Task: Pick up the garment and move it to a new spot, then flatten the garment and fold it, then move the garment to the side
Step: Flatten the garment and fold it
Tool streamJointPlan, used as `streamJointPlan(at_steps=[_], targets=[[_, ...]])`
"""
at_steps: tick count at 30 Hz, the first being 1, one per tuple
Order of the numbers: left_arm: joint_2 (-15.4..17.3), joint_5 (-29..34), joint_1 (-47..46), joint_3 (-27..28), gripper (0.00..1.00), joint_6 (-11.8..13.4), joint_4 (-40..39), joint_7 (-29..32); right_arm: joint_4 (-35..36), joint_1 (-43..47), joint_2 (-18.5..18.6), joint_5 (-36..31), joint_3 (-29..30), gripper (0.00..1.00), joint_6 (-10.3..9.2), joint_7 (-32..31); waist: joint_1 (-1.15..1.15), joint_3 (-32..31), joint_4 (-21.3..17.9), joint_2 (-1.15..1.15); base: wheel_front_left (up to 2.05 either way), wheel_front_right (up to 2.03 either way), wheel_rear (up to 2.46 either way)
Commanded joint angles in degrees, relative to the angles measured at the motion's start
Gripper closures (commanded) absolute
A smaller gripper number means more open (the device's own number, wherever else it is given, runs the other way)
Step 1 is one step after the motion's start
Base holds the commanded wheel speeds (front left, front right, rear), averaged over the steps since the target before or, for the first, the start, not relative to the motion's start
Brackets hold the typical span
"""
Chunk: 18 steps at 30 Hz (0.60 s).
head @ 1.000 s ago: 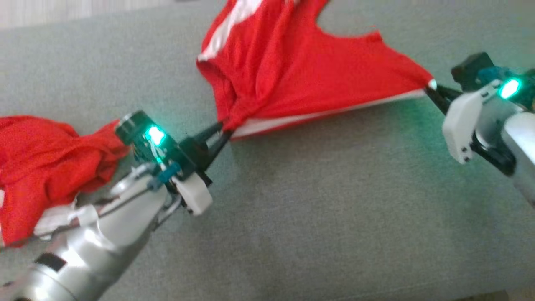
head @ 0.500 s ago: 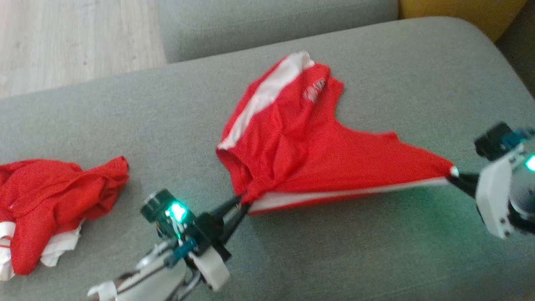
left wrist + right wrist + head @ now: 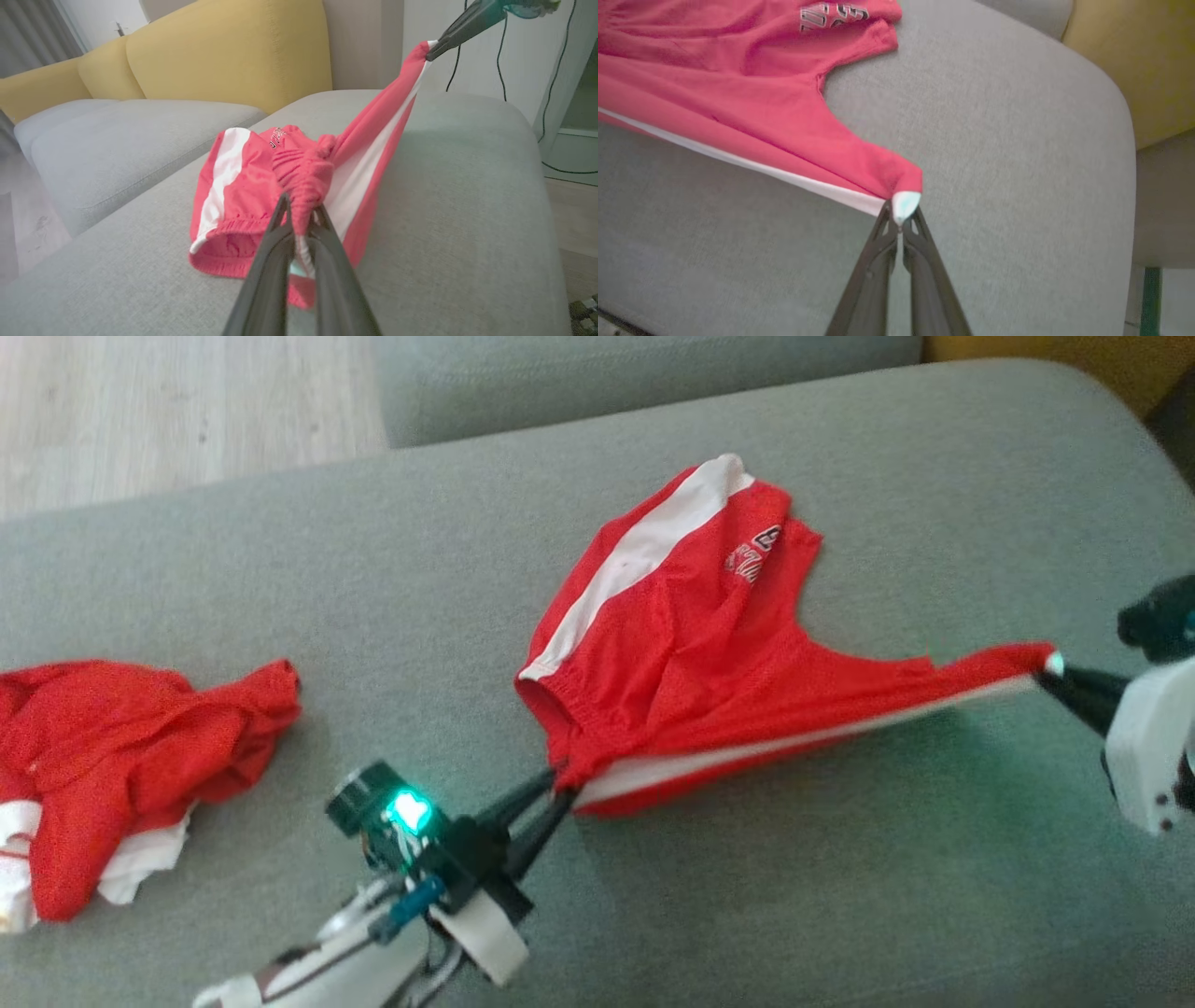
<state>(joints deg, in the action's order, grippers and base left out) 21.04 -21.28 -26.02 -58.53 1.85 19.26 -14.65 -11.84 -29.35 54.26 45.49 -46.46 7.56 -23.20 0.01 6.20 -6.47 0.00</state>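
The garment [image 3: 691, 653] is a pair of red shorts with white side stripes and a printed logo, stretched over the grey sofa cushion [image 3: 747, 896]. My left gripper [image 3: 560, 791] is shut on the bunched waistband at its near left end, also seen pinched at the left gripper [image 3: 301, 219] in the wrist view. My right gripper [image 3: 1050, 670] is shut on the far right corner, pulling a long red and white strip taut; the right gripper [image 3: 900, 215] clamps the white tip of the garment [image 3: 752, 93]. The garment [image 3: 252, 177] partly rests on the cushion.
A second crumpled red and white garment [image 3: 121, 775] lies at the cushion's left end. Pale wooden floor [image 3: 177, 411] shows beyond the far edge. A yellow sofa back [image 3: 224, 51] and grey seat cushions [image 3: 131, 135] stand behind. Cables [image 3: 502, 70] hang by the wall.
The head camera has tilted, so the whole picture shifted. Both grippers keep their hold. The shorts are now held a little higher by both grippers.
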Motion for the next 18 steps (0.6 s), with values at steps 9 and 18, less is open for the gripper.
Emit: streamJointPlan(at_steps=[9,18], targets=[[0.54,-2.0,-10.35,5.9,1.0,-0.47,-0.64,0.8,-2.34,-10.19,-4.28,-9.43,7.61,1.0,-0.08,-1.99,-0.01,8.25,5.48,0.0,0.0,0.0,0.0],[-3.32,-2.13,-17.24,6.06,1.0,-2.64,3.25,0.99,-8.6,-21.41,-7.43,-13.2,4.0,1.0,-0.08,-2.56,-0.01,14.57,10.74,0.0,0.0,0.0,0.0]])
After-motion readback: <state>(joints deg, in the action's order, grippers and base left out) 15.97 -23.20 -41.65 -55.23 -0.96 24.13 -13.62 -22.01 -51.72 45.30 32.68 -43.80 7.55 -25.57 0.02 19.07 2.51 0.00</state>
